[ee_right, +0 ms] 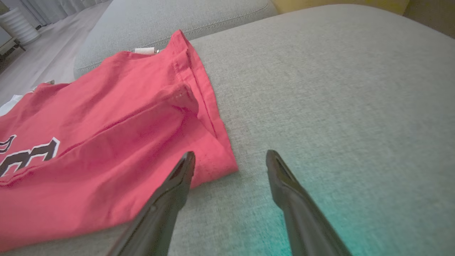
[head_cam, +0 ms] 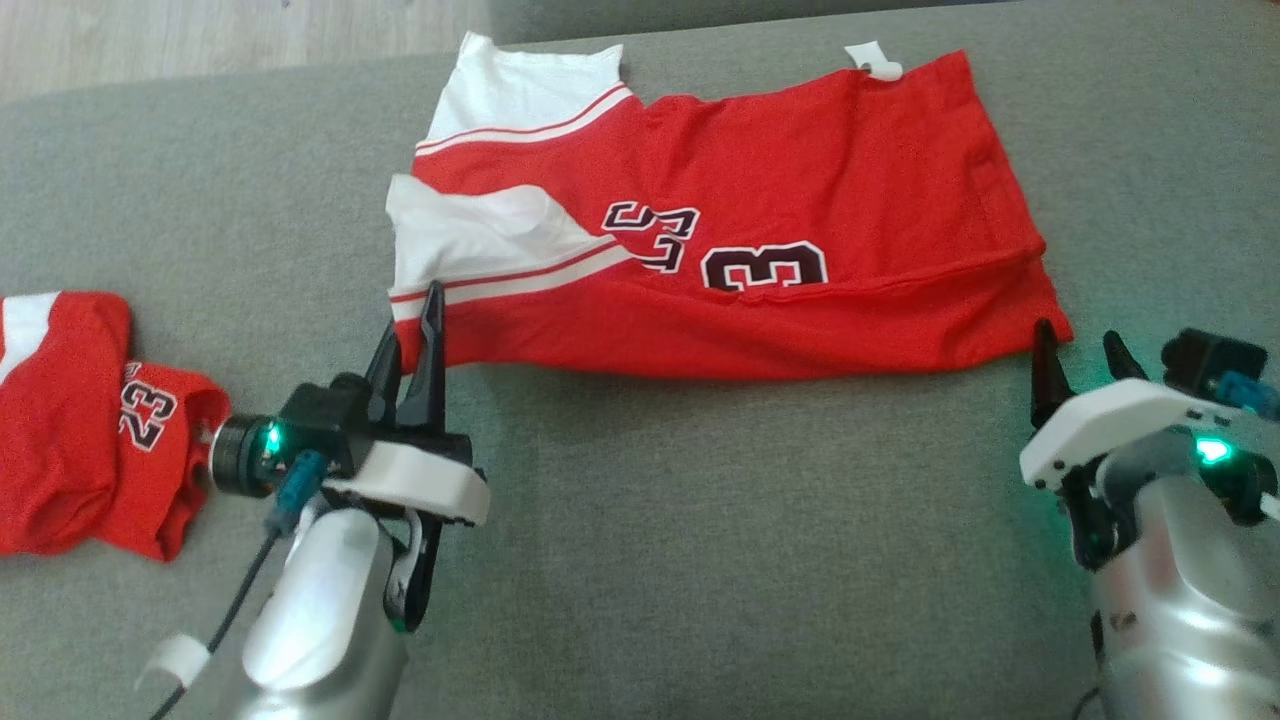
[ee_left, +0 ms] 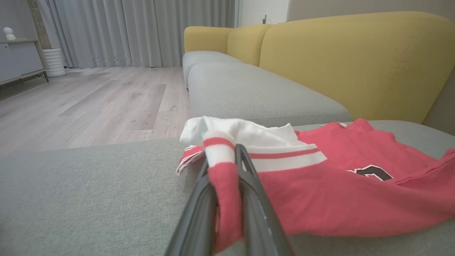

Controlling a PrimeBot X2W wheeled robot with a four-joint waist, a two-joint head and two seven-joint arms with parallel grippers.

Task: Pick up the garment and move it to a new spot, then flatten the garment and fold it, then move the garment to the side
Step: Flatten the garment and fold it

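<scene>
Pinching the near left corner of the garment [head_cam: 800, 200], the left tool [head_cam: 412, 330] is nearly shut. The left wrist view shows a strip of red cloth with its white band caught between the two dark fingers and raised a little off the surface. The right tool [head_cam: 1078, 345] stands wide open and holds nothing. Its tips sit just beside the garment's near right corner, and in the right wrist view one finger overlaps the red hem while the other is over bare fabric.

The garment itself, red with white striped ends and a dark number, lies spread across the middle of the grey seat cushion [head_cam: 640, 560]. It is mostly flat, with one long ridge running along its near part and some rumpling at the white end. A second red garment [head_cam: 80, 420] lies bunched at the robot's far left, well apart from the first.

As a judgement, the garment seems already placed and largely flattened. One corner is gripped and the other is not yet taken. Flattening appears to be still under way, and folding the garment and moving it to the side remain.
</scene>
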